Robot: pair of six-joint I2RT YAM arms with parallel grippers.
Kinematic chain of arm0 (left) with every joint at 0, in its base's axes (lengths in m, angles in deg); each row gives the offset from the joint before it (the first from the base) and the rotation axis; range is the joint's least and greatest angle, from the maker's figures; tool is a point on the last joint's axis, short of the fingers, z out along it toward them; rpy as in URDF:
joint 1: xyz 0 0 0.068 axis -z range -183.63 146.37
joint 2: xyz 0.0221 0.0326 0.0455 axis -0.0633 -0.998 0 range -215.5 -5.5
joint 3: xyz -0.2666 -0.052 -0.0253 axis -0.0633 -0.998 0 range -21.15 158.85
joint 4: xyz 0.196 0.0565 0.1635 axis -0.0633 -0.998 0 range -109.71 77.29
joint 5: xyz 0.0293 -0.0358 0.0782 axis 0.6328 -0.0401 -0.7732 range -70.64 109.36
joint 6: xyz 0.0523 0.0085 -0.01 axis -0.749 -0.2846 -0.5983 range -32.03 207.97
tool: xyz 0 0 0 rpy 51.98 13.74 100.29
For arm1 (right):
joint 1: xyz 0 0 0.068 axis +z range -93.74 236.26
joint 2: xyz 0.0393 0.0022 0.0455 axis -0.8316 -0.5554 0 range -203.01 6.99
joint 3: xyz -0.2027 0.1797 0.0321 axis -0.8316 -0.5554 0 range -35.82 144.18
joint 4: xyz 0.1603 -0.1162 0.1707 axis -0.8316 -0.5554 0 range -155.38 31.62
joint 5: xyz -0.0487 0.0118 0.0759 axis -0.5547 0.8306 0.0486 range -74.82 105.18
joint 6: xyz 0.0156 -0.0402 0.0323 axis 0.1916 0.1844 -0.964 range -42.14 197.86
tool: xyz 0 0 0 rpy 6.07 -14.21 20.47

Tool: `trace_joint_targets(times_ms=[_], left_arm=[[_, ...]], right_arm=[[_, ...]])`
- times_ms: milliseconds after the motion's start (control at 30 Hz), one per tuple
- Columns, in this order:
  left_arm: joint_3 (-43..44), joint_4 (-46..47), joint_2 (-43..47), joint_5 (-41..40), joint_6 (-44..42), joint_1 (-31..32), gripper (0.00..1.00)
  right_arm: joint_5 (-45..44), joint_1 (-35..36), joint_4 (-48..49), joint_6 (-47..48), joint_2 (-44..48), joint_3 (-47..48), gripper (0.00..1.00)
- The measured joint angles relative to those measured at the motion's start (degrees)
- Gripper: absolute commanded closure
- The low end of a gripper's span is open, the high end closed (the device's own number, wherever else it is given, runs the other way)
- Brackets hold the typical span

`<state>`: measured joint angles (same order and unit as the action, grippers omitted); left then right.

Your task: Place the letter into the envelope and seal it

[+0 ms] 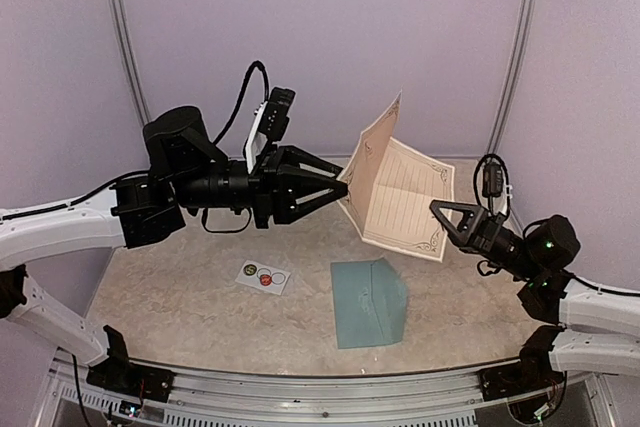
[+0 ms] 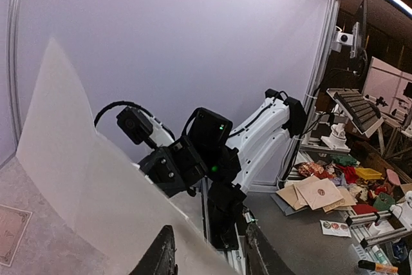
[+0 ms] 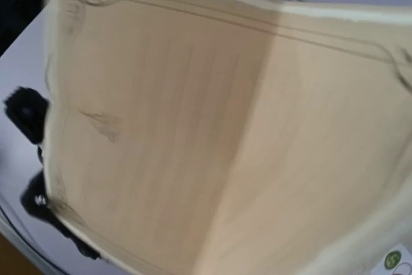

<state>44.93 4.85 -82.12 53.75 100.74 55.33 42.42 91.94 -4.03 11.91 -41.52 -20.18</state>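
The letter [image 1: 405, 197], a cream lined sheet with an ornate border and a crease down the middle, hangs upright in the air above the back of the table. My left gripper [image 1: 342, 181] reaches in from the left, its jaws apart around the sheet's left edge. In the left wrist view the letter's blank back [image 2: 84, 185] runs down between the spread fingers [image 2: 166, 249]. My right gripper [image 1: 437, 208] is shut on the letter's lower right edge. The letter [image 3: 193, 127] fills the right wrist view and hides those fingers. The teal envelope [image 1: 368, 302] lies flat near the front, below the letter.
A small white card with round stickers [image 1: 264, 275] lies left of the envelope, and its corner [image 3: 396, 262] shows in the right wrist view. Pale walls and metal posts [image 1: 122, 27] enclose the back. The right arm [image 2: 212, 152] faces the left wrist camera.
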Motion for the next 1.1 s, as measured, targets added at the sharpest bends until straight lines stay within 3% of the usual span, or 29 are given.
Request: trace_joint_targets(times_ms=[133, 400, 633, 833, 1100], left_arm=[[-2.8, -0.3, 1.2, -2.3, 1.0, -0.9, 0.39], [-11.1, 2.1, 8.8, -8.5, 6.4, -8.1, 0.27], [-15.9, 7.3, 15.2, -11.0, 12.3, -14.0, 0.25], [-18.1, 7.0, 19.2, -18.7, 16.7, -19.7, 0.25], [-17.9, 5.0, 12.7, -20.2, 18.2, -18.8, 0.24]], right_arm=[[-1.8, 0.0, -2.2, 2.6, 4.0, -0.7, 1.00], [0.3, 0.0, -6.9, 10.4, 6.3, 1.8, 1.00], [4.3, 0.0, -7.8, 14.3, 5.7, 5.0, 1.00], [7.4, 0.0, -6.7, 14.8, 3.8, 5.2, 1.00], [10.8, 0.0, -5.9, 15.0, 2.1, 7.3, 1.00]])
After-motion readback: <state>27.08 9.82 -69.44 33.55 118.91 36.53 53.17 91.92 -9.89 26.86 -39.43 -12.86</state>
